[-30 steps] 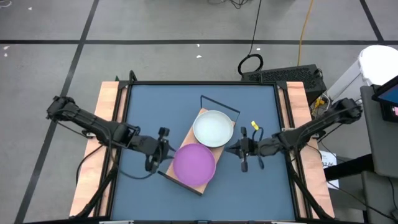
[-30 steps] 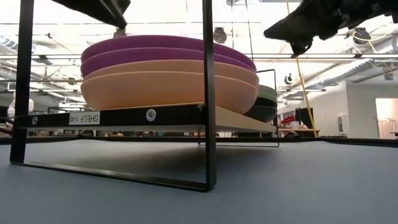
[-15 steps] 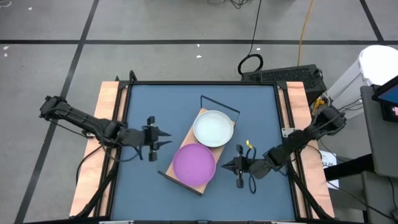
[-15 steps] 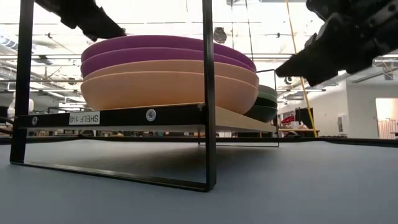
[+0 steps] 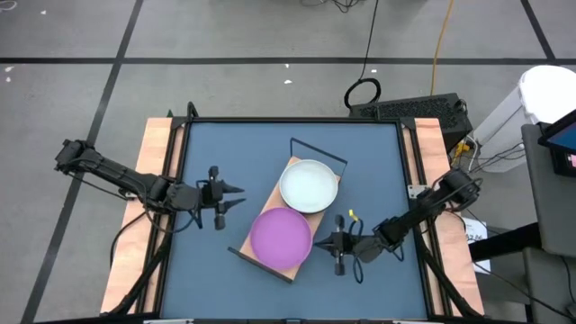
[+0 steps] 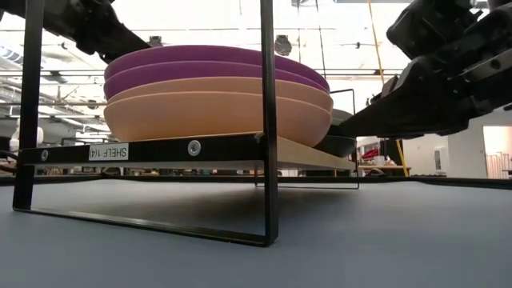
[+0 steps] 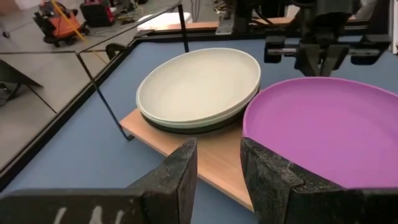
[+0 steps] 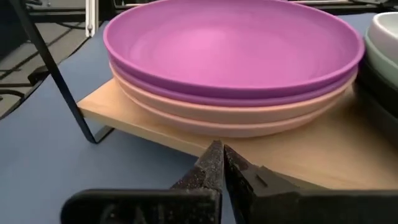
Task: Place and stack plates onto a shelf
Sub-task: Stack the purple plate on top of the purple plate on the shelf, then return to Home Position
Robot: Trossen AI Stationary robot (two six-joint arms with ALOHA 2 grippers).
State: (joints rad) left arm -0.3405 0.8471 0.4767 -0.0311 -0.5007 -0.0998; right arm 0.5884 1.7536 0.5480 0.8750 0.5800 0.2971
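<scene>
**Sitting Stacked: Plates on the Shelf, Both Grippers Empty**

Resting on the blue table (image 5: 207, 144), the shelf (image 5: 262, 225) is lying at a slant near the middle, its light wooden board carrying two stacks of plates side by side. In the nearer stack, two purple plates (image 8: 233, 46) are sitting on top of two pink plates (image 8: 230, 115); the low view is showing all four nested evenly above the shelf's black front bar (image 6: 144, 150). In the farther stack, a white-grey plate (image 7: 199, 84) is lying uppermost, with darker plates (image 7: 186, 127) showing only as thin edges beneath it; how many are there cannot be told.

The left gripper (image 5: 227, 195) is hovering over the table just off the shelf's left side, pointing toward the plates, its fingers (image 7: 180, 174) standing apart with nothing between them. The right gripper (image 5: 331, 241) is hanging beside the purple stack at the shelf's right edge, its fingers (image 8: 214, 165) pressed together and gripping nothing, their tips pointing at the wooden board below the pink plates.
</scene>
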